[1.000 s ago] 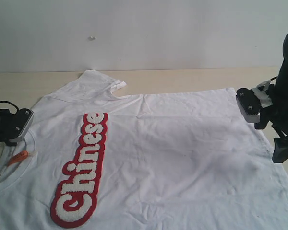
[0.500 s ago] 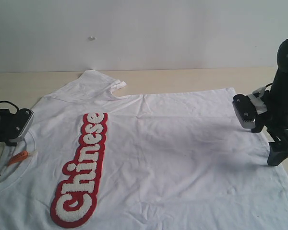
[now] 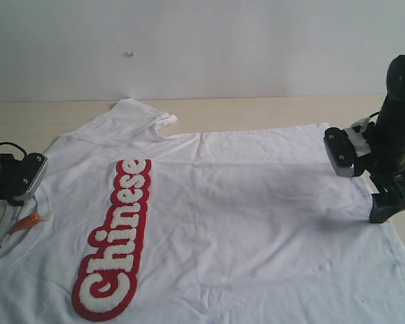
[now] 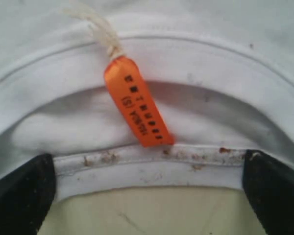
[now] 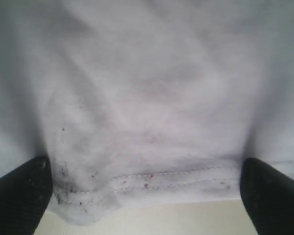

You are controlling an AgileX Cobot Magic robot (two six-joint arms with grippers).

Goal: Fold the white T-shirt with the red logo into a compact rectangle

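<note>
Exterior view: shows the white T-shirt [image 3: 243, 223] spread face up over the bench [image 3: 270, 113] and filling most of the frame, with the red logo [image 3: 115, 236] running up the lower left and the orange tag [image 3: 25, 221] at the neck, far left. Finds the right claw [image 3: 380, 212] lower and further left than a second ago, now down over the shirt's edge at right of frame, tips aimed at the cloth. Leaves the left arm [image 3: 10, 177] parked where it was, at the left edge beside the neck opening.

Left wrist view: looks onto the ribbed collar [image 4: 152, 164], crossed by the orange tag on its string. Catches the left claw [image 4: 147, 196] spread wide, black fingertips [image 4: 19, 196] in the two lower corners of the frame, flanking the collar's rim and gripping nothing.

Right wrist view: frames the stitched hem [image 5: 176, 178] along the bottom, with bare bench below it. Shows the right claw just as wide, tips in the lower corners, nothing held.

Points, as a reading, to both ends of the shirt being lined up for a first fold: no fold made, and probably a pinch on collar and hem still needed.
</note>
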